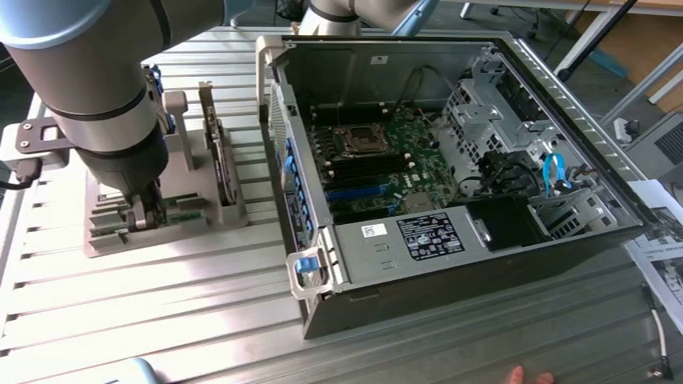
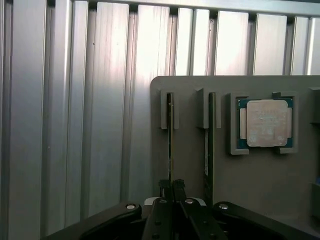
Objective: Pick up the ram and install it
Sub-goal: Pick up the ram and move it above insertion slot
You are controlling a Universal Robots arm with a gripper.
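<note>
The ram (image 2: pixel 170 130) is a thin green strip seen edge-on, standing upright in a slot of the grey holder (image 2: pixel 190 165). My gripper (image 2: pixel 172 189) is shut on its middle, one finger pressed against each face. In the exterior view the gripper (image 1: pixel 144 214) reaches straight down into the grey holder (image 1: pixel 107 240), at that view's left, outside the open computer case (image 1: pixel 427 240). A second thin strip (image 2: pixel 210 140) stands in the neighbouring slot, untouched.
A square silver processor (image 2: pixel 265 122) lies in a pocket of the holder. A dark expansion card (image 1: pixel 219 152) stands upright in the holder, on its side toward the case. The motherboard (image 1: pixel 373 160) lies open inside the case. Fingertips of a hand (image 1: pixel 529 374) show at the table's near edge.
</note>
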